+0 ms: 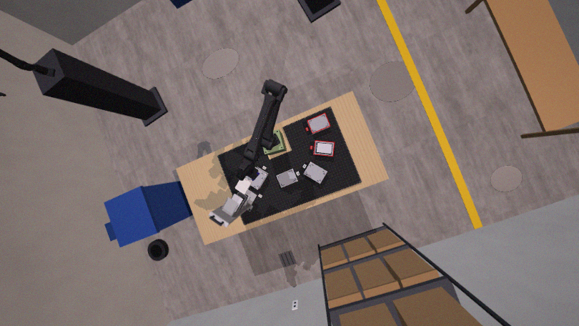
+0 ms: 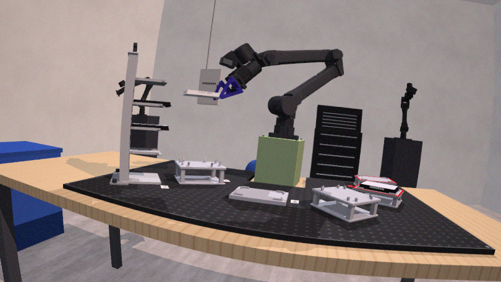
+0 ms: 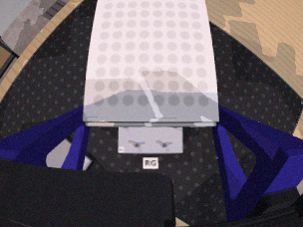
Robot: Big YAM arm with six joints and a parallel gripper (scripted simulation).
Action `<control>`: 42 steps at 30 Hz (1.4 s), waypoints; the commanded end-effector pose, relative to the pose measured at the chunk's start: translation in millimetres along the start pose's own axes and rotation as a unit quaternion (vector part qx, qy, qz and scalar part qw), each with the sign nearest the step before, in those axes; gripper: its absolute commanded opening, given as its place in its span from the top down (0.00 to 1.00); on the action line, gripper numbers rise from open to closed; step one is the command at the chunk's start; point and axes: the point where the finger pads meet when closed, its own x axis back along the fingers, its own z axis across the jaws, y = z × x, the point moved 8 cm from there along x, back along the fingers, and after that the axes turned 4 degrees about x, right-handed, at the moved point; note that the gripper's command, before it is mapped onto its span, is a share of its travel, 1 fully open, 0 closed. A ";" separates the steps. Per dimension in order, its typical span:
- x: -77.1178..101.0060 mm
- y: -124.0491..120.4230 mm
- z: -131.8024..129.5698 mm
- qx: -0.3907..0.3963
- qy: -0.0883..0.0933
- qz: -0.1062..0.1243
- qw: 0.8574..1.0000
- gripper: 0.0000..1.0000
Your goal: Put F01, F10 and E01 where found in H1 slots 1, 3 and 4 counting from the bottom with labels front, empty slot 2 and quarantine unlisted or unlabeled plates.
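Observation:
My gripper [image 2: 224, 90] [image 1: 251, 176] [image 3: 151, 112] is shut on the short end of a white well plate [image 2: 198, 93] [image 1: 243, 186] [image 3: 150, 42]. The plate hangs level in the air, right way up, with its far end towards the plate hotel H1 [image 2: 127, 115] [image 1: 229, 207]. It is a short way in front of the hotel, about level with the gap between the top two shelves. The top shelf [image 2: 150, 81] looks bare. The lower shelves are too dark to tell what they carry. The RG nest [image 3: 151, 140] [image 2: 200, 170] stands far below the plate.
A flat nest [image 2: 259, 195] [image 1: 286, 178] and a raised nest [image 2: 345, 201] [image 1: 314, 172] stand mid-mat. Two red-edged quarantine nests [image 1: 318, 123] [image 1: 324, 148] are at the right; the nearer one [image 2: 380, 186] holds a plate. The arm's green pedestal [image 2: 278, 159] stands behind.

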 end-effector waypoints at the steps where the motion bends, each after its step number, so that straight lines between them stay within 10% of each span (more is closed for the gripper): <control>1: -0.7 5.1 2.4 -0.004 0.002 -0.014 1.000 0.14; 42: -13.9 -8.2 3.3 -0.004 0.002 -0.014 1.000 0.14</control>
